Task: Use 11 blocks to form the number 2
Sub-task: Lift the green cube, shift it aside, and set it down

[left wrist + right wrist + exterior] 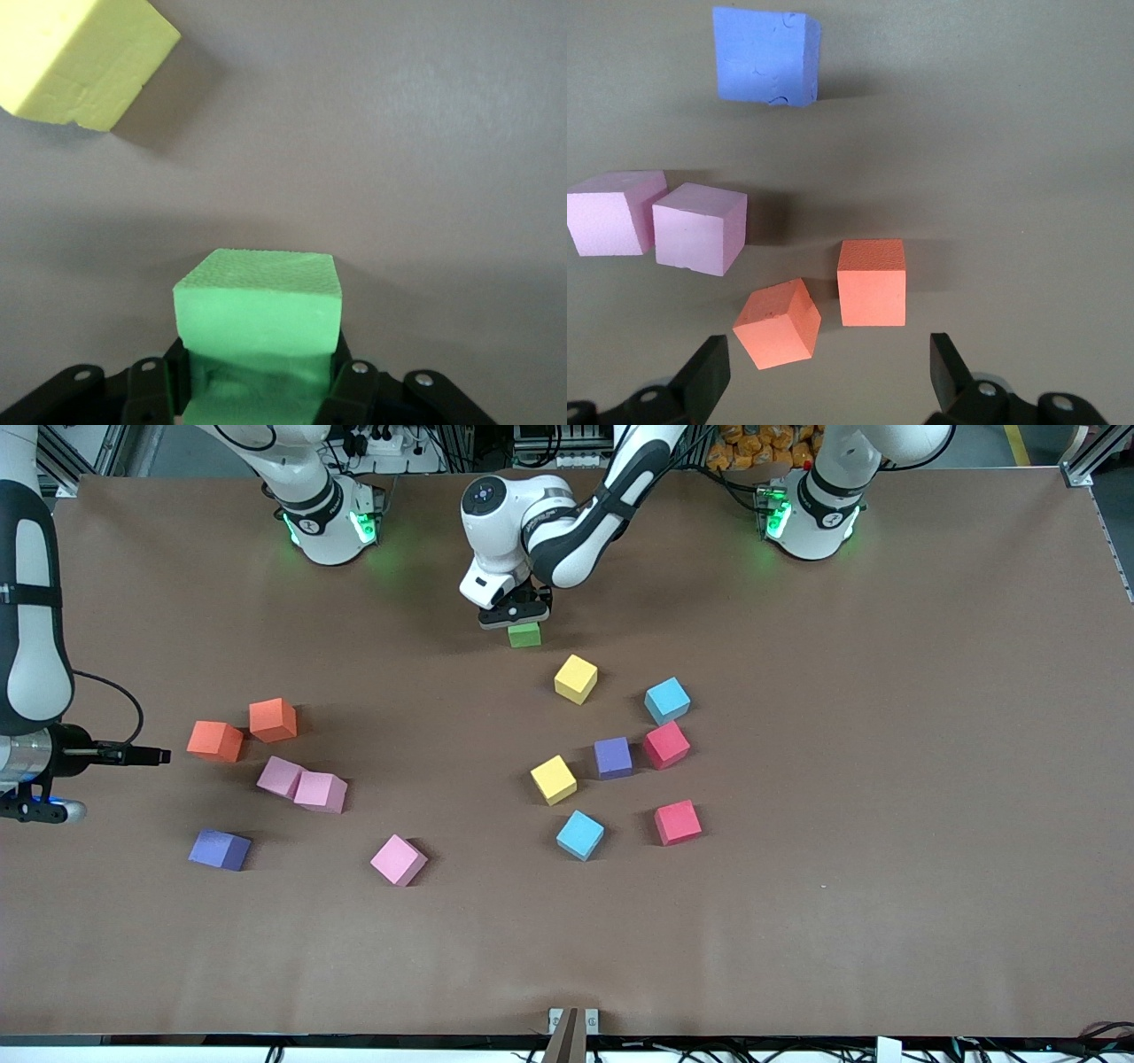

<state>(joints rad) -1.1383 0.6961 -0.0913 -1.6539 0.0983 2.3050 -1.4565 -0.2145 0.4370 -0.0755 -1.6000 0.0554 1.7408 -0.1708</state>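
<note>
My left gripper (516,615) is shut on a green block (524,635) low over the table near the robots' bases; in the left wrist view the block (257,310) sits between the fingers (350,390). Loose blocks lie scattered: yellow (576,678), light blue (666,700), purple (612,757), red (665,745), and others nearer the front camera. My right gripper (828,363) is open and empty, over the table toward the right arm's end beside two orange blocks (871,282). Pink blocks (700,228) and a purple block (767,57) lie near them. No digit 2 shows.
A second yellow block (553,779), light blue block (579,834) and red block (678,822) lie mid-table. A lone pink block (398,860) sits apart. Brown table surface (886,779) stretches bare toward the left arm's end.
</note>
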